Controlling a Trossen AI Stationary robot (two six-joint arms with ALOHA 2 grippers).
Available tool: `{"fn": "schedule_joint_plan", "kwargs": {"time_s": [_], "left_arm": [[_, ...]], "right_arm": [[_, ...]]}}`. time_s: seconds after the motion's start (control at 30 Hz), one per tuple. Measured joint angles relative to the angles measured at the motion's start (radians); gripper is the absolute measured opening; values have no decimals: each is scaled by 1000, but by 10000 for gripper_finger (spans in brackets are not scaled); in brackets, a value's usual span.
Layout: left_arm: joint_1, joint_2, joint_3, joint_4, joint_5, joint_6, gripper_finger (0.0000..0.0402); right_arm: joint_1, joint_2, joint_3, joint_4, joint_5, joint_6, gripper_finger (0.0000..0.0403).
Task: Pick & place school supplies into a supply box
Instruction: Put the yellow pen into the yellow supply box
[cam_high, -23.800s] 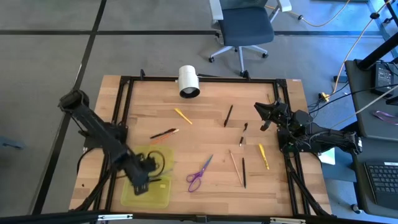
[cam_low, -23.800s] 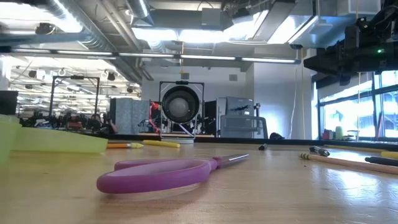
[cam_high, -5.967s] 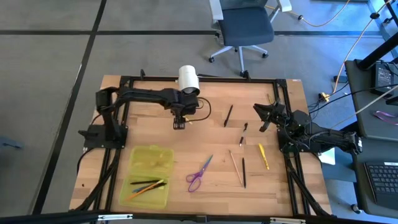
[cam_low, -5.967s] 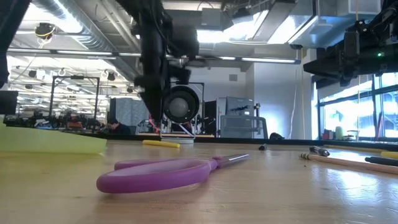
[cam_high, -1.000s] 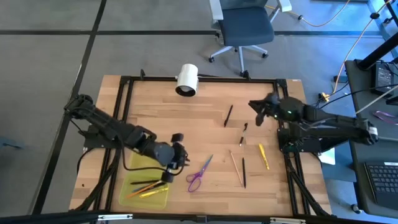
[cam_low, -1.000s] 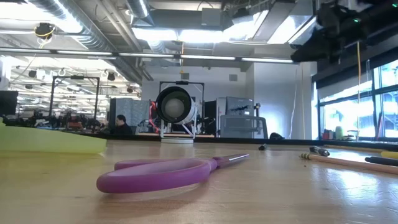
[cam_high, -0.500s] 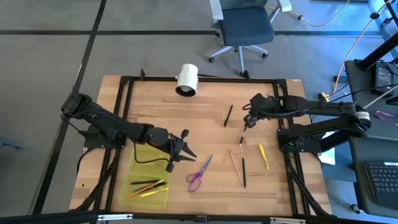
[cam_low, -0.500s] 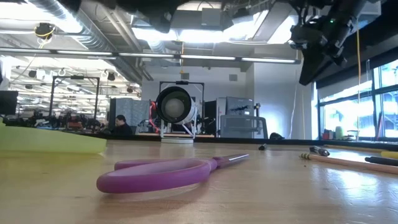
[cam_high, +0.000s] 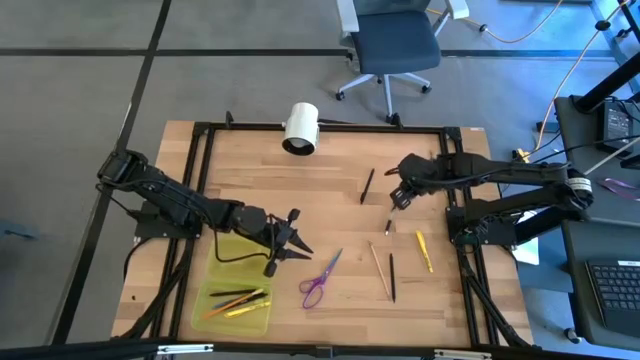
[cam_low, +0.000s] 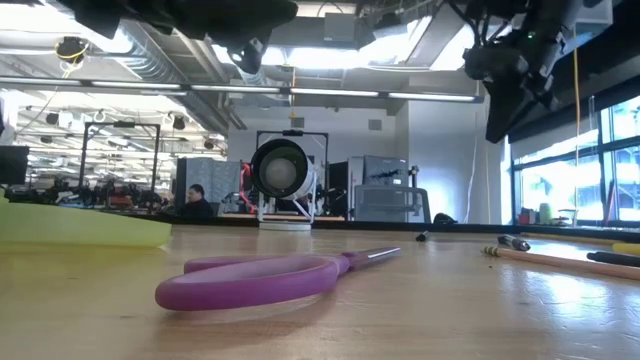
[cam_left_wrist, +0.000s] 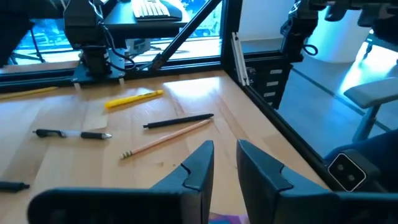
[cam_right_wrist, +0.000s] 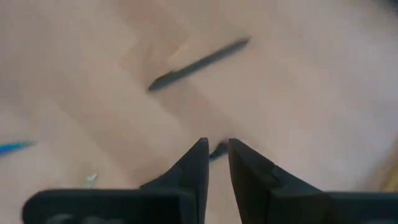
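Note:
The purple-handled scissors (cam_high: 322, 277) (cam_low: 260, 280) lie flat on the table right of the yellow-green supply box (cam_high: 238, 285) (cam_low: 80, 228), which holds a few pens. My left gripper (cam_high: 300, 236) (cam_left_wrist: 225, 152) hovers above the table between the box's far right corner and the scissors, fingers a narrow gap apart and holding nothing. My right gripper (cam_high: 397, 198) (cam_right_wrist: 216, 146) points down over a short black pen (cam_high: 391, 204) (cam_right_wrist: 217, 151), also narrowly open. A long black pen (cam_high: 367, 185) (cam_right_wrist: 199, 62) lies just left of it.
A yellow pen (cam_high: 424, 250), a tan pencil (cam_high: 378, 268) and a black pen (cam_high: 391, 277) lie right of the scissors. A white cylinder (cam_high: 300, 128) stands at the far edge. Black frame rails (cam_high: 196, 200) border the table.
My left gripper has moved from over the box's middle toward the table's right and a little farther away, nearer the scissors, turning as it went. My right gripper has swung toward the table's left and near edge and tipped down over the short black pen.

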Motion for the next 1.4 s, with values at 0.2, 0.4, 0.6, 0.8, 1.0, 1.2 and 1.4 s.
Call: {"fn": "schedule_joint_plan", "kwargs": {"time_s": [0.2,0.4,0.6,0.8,1.0,1.2,1.4], "left_arm": [[0,0,0,-4,-1,9,63],[1,0,1,-9,-2,9,57],[1,0,1,-19,-3,55,60],[0,1,1,-71,-3,53,57],[0,1,1,-73,-3,53,55],[0,1,1,-72,-3,53,61],[1,1,1,-72,-3,53,56]], "right_arm": [[42,45,0,-82,-114,162,67],[100,92,-1,-113,-230,314,67],[180,150,-1,-123,-233,346,67],[248,205,-2,-196,-234,425,67],[272,226,-2,-234,-218,455,67],[272,226,-2,-223,-219,445,68],[272,226,-2,-220,-233,444,98]]}}
